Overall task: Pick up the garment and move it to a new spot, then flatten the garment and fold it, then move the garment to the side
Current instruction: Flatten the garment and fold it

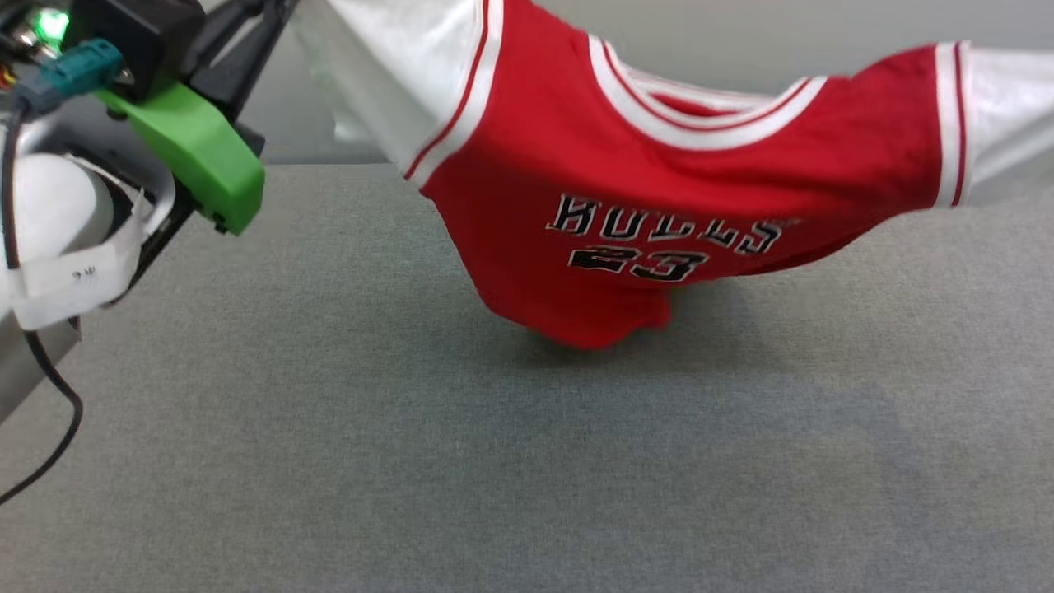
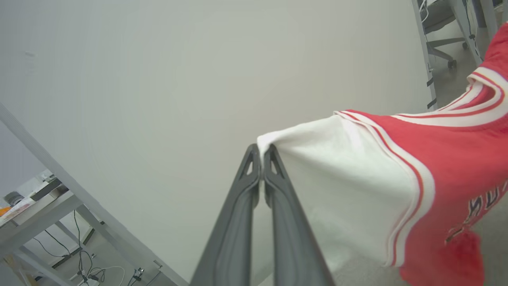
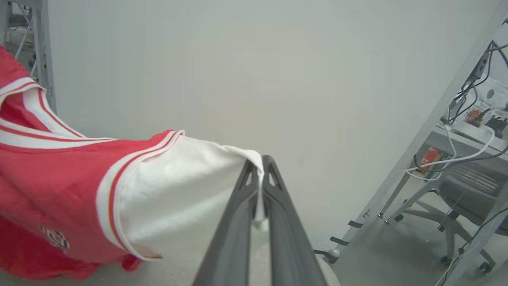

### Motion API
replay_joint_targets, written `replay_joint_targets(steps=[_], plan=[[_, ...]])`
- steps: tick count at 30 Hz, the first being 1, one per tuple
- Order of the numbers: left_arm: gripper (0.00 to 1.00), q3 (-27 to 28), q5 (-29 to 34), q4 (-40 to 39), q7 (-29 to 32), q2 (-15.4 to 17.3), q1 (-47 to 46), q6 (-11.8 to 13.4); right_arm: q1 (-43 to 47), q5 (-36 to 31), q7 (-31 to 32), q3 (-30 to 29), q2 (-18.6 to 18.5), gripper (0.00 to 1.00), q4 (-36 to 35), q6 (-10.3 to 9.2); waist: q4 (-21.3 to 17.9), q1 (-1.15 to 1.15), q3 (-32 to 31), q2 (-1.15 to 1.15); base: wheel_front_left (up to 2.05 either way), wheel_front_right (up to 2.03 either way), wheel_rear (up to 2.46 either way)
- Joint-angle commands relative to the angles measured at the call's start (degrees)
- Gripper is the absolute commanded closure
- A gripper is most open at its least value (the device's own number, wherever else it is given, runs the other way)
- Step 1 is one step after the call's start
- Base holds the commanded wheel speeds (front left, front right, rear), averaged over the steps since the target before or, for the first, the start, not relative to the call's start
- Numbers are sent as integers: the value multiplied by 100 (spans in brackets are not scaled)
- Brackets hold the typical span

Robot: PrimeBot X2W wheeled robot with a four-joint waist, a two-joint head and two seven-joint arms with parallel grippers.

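While the left pincer (image 2: 262,153) and the right pincer (image 3: 260,163) are each pinching a sleeve tip, the garment (image 1: 626,206) is hanging stretched crosswise between them, its hem apparently brushing the worktop (image 1: 329,412).

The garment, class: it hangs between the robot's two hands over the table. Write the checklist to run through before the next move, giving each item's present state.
1. The left hand shut on a white sleeve edge: ok.
2. The right hand shut on the other sleeve: ok.
3. The garment stretched between them, lettering facing the head camera: ok.
4. Body hanging flat: not ok, its lower part sags and bunches.
5. Hem clear of the grey table: cannot tell.
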Motion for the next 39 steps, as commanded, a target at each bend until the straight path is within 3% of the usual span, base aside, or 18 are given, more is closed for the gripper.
replay_joint_targets(steps=[1, 9, 19, 31, 39], plan=[[100, 77, 94, -7, -46, -54, -183, 61, -253, -42, 37, -80, -62, 100, -87, -4, 3, 0, -70, 0, 0, 0, 0], [100, 366, 174, 261, -55, -259, -923, -24, -1535, -3, 222, 132, -325, 100, -74, -4, 22, 0, -80, 0, 0, 0, 0], [100, 575, 177, 820, 129, -668, -1760, -128, -3502, -106, 344, 1468, -534, 100, 881, -4, 74, 0, 420, 0, 0, 0, 0], [100, 840, 372, 1602, 210, -995, -2941, -181, -6295, -303, -11, 2945, 26, 100, 3036, -4, 54, 0, 1579, 0, 0, 0, 0], [100, 1026, 411, 2049, 27, -1360, -3584, -167, -7684, -394, -577, 3388, 453, 100, 4369, -4, 17, 0, 2183, 0, 0, 0, 0]])
